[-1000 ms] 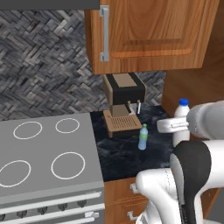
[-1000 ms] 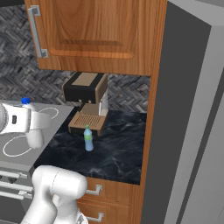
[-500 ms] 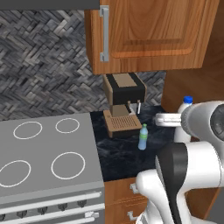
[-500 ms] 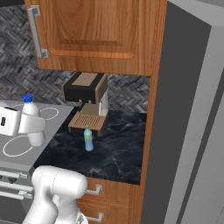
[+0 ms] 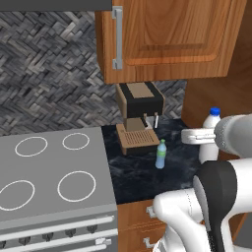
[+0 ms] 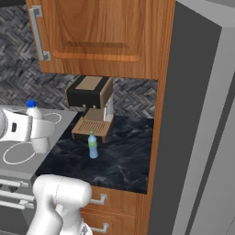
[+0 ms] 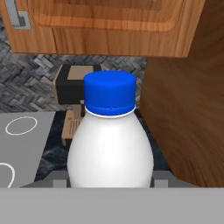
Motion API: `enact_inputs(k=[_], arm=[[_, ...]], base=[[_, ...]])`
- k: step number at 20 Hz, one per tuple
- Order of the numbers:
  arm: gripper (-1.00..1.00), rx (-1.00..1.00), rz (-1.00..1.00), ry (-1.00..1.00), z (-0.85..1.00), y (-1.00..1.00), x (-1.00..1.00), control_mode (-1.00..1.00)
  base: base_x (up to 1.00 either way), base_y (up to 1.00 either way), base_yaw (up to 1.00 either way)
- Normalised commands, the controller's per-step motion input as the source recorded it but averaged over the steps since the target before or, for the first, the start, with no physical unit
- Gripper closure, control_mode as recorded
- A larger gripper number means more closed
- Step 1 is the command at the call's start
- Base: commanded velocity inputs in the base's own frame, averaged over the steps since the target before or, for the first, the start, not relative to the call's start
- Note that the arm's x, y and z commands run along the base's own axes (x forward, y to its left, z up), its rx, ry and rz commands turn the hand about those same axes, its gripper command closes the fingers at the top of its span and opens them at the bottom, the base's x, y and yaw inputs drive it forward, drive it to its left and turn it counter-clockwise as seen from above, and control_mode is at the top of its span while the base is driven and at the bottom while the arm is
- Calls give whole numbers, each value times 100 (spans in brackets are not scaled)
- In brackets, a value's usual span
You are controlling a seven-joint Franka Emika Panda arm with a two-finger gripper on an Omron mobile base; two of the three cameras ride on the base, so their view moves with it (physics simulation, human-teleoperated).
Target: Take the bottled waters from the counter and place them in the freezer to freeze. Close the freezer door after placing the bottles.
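A tall grey freezer (image 6: 202,128) stands at the right, its doors seemingly shut, beside a brown wall cupboard (image 5: 167,39) hanging over the black marbled surface (image 5: 147,172). A grey stovetop (image 5: 49,182) lies left of that surface. A brown coffee machine (image 5: 139,115) sits at the back, under the cupboard.

Your jaws (image 7: 109,181) pinch the white bottle with the blue cap (image 7: 110,140) around its lower body and hold it upright in the air, clear of the surface. The green-capped bottle (image 5: 161,154) stands on the surface just in front of the coffee machine.

The risk, as you judge it: swinging toward the freezer could knock the bottle against the wooden side panel (image 7: 188,109) close beside it, or against the cupboard's lower edge above. Open room lies over the stovetop and the front of the surface.
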Motion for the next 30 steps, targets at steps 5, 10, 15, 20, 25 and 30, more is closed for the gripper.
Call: enact_inputs(k=[5, 10, 15, 20, 25, 30], arm=[[100, 0, 0, -1, 0, -7, -10, -100], [100, 0, 0, 0, -1, -3, 0, -100], [100, 0, 0, 0, 0, 0, 0, -100], [100, 0, 0, 0, 0, 0, 0, -100], [100, 0, 0, 0, 0, 0, -10, -100], [100, 0, 0, 0, 0, 0, -7, 100]], base=[[0, 0, 0], [0, 0, 0], [0, 0, 0], [0, 0, 0], [0, 0, 0], [-41, 0, -3]])
